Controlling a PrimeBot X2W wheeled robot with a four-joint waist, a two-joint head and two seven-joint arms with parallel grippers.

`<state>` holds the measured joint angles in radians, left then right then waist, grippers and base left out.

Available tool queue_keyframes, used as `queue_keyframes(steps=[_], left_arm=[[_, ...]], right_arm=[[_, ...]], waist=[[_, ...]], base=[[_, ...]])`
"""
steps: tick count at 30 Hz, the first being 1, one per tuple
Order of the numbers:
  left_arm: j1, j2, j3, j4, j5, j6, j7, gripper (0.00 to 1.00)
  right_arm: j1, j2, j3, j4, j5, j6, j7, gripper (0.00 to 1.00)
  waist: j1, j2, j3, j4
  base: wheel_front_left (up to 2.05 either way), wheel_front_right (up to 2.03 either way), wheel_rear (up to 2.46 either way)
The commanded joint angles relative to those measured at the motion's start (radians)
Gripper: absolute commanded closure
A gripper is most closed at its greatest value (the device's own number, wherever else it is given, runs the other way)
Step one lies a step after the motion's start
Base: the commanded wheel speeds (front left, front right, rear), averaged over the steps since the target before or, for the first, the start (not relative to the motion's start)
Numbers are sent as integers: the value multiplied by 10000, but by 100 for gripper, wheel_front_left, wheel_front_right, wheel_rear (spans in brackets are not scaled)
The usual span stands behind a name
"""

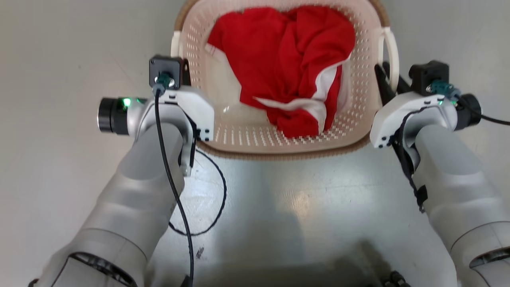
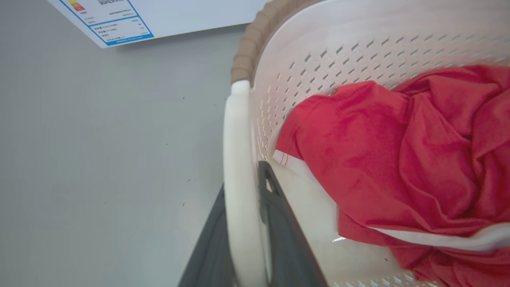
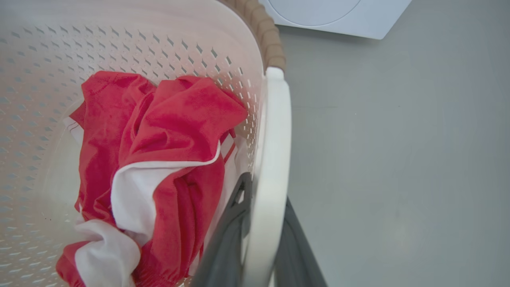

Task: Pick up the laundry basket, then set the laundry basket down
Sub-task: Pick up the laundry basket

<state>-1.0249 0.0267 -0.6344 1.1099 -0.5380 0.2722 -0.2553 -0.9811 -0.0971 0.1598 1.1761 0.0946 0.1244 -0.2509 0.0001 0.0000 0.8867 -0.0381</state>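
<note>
Left pincer (image 2: 244,199) and right pincer (image 3: 266,199) clamp the laundry basket (image 1: 358,103) by its side handles (image 2: 238,151).

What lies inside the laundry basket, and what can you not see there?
Inside the laundry basket lies a crumpled red garment with white trim. Bare perforated plastic shows beside it. Whatever sits beneath the cloth is covered, so it cannot be told.

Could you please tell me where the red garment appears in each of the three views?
Head view: the red garment lies top centre, inside the laundry basket.
Left wrist view: right half.
Right wrist view: left of centre.
Shared landmark: the basket's brown rim.
</note>
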Motion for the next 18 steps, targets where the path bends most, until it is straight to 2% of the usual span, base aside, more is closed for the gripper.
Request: queue_keyframes(steps=[1,7,18], left_arm=[[333,235,6,-68,-136,18,-65,100],[1023,235,-393,21,-741,-24,-65,100],[2407,235,-1322,422,-1921,-323,-47,100]], right_arm=[[661,199,285,216,48,63,-109,100],[984,353,676,873,84,63,-66,100],[2058,459,1241,1109,264,63,813,100]], waist=[[-1,0,-425,2],[-1,0,-1644,31],[-1,0,-3824,-80]], base=[[0,0,0],[0,0,0],[0,0,0]])
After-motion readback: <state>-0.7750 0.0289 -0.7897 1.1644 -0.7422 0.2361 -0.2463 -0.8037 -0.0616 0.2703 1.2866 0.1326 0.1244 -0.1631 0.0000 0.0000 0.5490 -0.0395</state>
